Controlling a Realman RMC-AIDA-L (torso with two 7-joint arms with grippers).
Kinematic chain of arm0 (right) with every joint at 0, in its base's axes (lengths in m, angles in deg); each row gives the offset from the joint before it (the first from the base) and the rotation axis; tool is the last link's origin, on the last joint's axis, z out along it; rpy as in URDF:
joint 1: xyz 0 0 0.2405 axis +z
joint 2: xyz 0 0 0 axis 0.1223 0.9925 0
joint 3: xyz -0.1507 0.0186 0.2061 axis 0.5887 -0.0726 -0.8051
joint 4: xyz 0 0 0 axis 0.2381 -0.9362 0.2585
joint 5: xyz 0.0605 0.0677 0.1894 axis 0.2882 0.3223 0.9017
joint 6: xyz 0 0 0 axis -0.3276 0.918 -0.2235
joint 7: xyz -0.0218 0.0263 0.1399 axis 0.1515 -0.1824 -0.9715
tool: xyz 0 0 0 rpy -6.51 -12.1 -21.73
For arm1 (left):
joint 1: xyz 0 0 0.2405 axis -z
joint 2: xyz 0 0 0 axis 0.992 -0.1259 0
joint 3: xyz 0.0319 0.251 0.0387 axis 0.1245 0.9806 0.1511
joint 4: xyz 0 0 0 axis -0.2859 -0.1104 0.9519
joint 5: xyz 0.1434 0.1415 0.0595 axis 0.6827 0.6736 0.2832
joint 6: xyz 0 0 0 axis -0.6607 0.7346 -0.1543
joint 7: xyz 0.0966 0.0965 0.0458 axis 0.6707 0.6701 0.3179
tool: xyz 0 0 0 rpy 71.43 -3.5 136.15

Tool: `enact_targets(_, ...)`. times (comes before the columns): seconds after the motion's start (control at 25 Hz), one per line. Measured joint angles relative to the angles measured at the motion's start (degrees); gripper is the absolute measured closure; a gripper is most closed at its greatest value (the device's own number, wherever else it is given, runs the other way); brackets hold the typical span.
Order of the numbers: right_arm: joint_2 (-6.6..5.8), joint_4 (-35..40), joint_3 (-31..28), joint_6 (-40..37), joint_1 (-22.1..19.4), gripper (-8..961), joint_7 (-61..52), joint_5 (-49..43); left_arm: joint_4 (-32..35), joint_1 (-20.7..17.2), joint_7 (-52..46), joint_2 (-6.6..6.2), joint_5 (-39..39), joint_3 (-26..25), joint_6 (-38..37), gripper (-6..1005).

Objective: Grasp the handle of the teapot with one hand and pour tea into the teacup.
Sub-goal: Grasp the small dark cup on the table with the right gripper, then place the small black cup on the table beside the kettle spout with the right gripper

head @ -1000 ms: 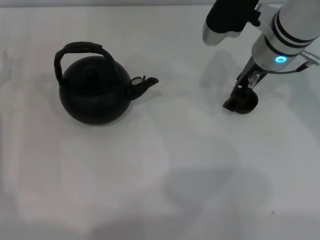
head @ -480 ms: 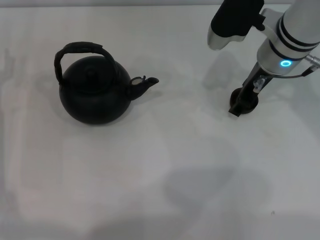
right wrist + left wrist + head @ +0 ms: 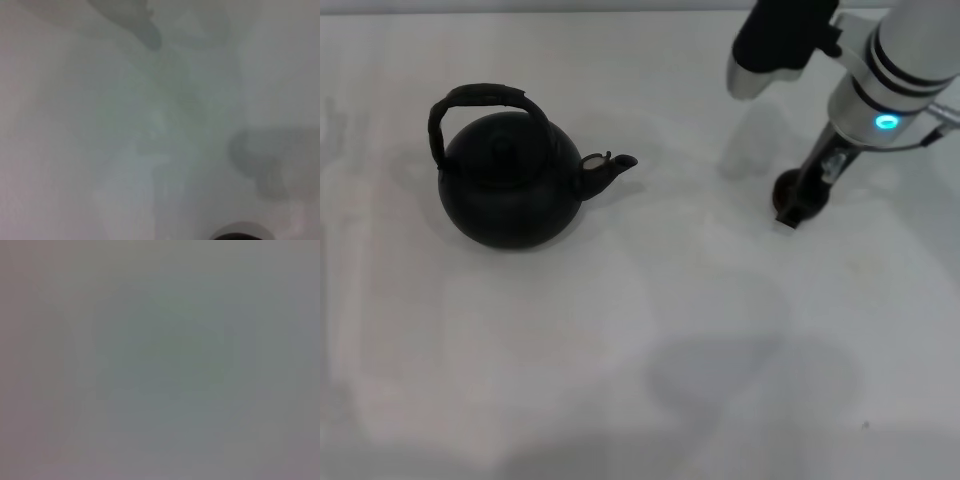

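The black teapot (image 3: 510, 195) stands upright on the left of the white table in the head view, its spout (image 3: 616, 166) pointing right. Its arched handle (image 3: 480, 96) stands up over the lid, and nothing touches it. The small dark teacup (image 3: 790, 188) is far to the right, partly hidden by my right gripper (image 3: 792, 208). That gripper reaches down from the upper right and is closing on the cup. A dark rim, the teacup (image 3: 240, 235), shows at the edge of the right wrist view. My left gripper is out of view.
The white table (image 3: 650, 330) carries only the pot and the cup. The right arm's white-and-black body (image 3: 880, 70) hangs over the back right corner. The left wrist view is a plain grey blur.
The right gripper and the teacup have shifted slightly left and away together. The teapot has not moved.
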Motion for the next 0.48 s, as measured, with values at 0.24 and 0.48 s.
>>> enact_targets(0.24,0.27,2.0,4.3,-0.9,3.8,225,0.4,4.0,0.0,0.2,0.0,-0.03,0.0,0.0,-0.1,107)
enact_targets(0.48,0.29,1.5,14.3,-3.8,7.6,225,0.4,11.0,0.0,0.7,0.0,0.07,0.3,0.0,-0.1,107)
